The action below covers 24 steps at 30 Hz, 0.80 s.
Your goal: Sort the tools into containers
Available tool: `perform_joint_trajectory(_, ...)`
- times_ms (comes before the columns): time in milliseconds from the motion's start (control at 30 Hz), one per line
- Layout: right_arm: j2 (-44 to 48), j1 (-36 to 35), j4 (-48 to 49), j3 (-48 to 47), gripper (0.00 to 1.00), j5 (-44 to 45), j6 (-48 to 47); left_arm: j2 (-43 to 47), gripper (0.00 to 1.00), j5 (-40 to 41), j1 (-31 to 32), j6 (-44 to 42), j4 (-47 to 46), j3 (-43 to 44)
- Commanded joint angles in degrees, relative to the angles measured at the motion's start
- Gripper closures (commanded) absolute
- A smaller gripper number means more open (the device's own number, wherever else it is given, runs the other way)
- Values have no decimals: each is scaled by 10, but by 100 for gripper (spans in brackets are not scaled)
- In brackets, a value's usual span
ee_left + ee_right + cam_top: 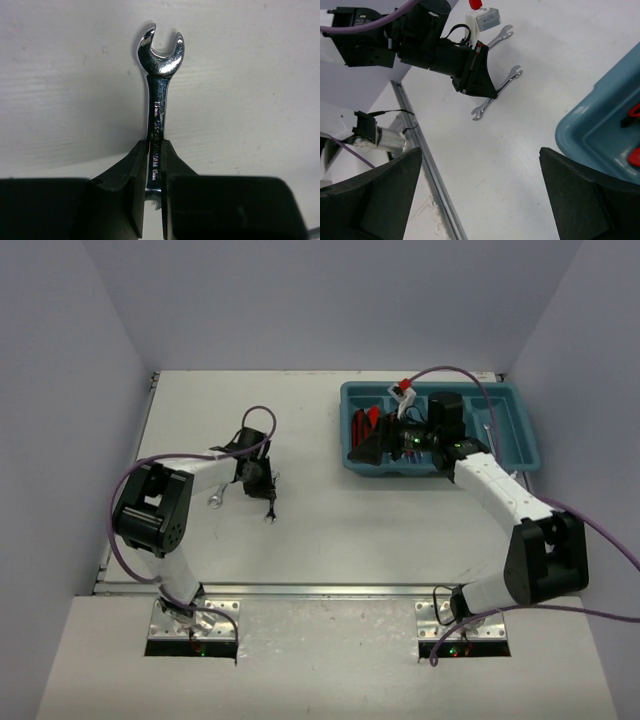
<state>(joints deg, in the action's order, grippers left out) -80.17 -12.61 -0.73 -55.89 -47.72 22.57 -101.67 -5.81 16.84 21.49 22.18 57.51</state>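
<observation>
- From the top external camera: shows the left gripper [262,490] low over the white table [330,530], left of centre, with one end of a silver wrench [270,512] poking out on the near side.
- Same view: finds a second wrench [215,498] lying flat on the table just left of that gripper, apart from it.
- Same view: puts the teal tray [525,435] at the far right of the table, with red-and-black tools [365,423] inside near its left end and the right gripper [378,445] hanging over that end. Cannot tell the jaw gap from up here.
- From the left wrist: shows the left gripper [156,165] with jaws closed tight on the shank of the silver wrench [160,100], and the black fingers [132,185] pressed against its two narrow side edges. Has the open-end head pointing away from the camera, over the table [60,100].
- From the right wrist: shows the right gripper [480,155] with jaws spread wide and nothing between the dark fingers [375,195].
- Same view: looks across the table [520,165] to the left gripper [487,90], clamped on the middle of the silver wrench [512,75] with both ends sticking out. Cannot tell whether the lower end touches the table.
- Same view: places the second wrench [501,36] just beyond, near but apart, and a corner of the tray [600,120] at the right edge with bits of the red-and-black tools [635,111] inside.
</observation>
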Motion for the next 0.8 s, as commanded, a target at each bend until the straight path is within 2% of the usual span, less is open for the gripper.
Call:
perform_joint_trajectory(0, -59, -60, 35, -24, 1, 1, 85, 40, 100, -37, 14, 87, -34, -65)
perform_joint_trajectory(200, -71, -135, 126, 57, 2, 88, 137, 96, 100, -11, 30, 118, -64, -87)
perform_joint_trajectory(400, -81, -199, 135, 101, 5, 157, 131, 76, 99, 58, 51, 112, -26, -67)
perform_joint_trajectory(533, -64, -200, 107, 107, 4, 187, 121, 39, 84, 112, 74, 104, 14, -29)
perform_joint_trajectory(700, -37, -201, 53, 104, 3, 220, 87, 11, 77, 167, 93, 108, 68, 23)
perform_joint_trajectory(767, -30, -201, 41, 108, 2, 234, 77, 11, 66, 165, 95, 108, 69, 31)
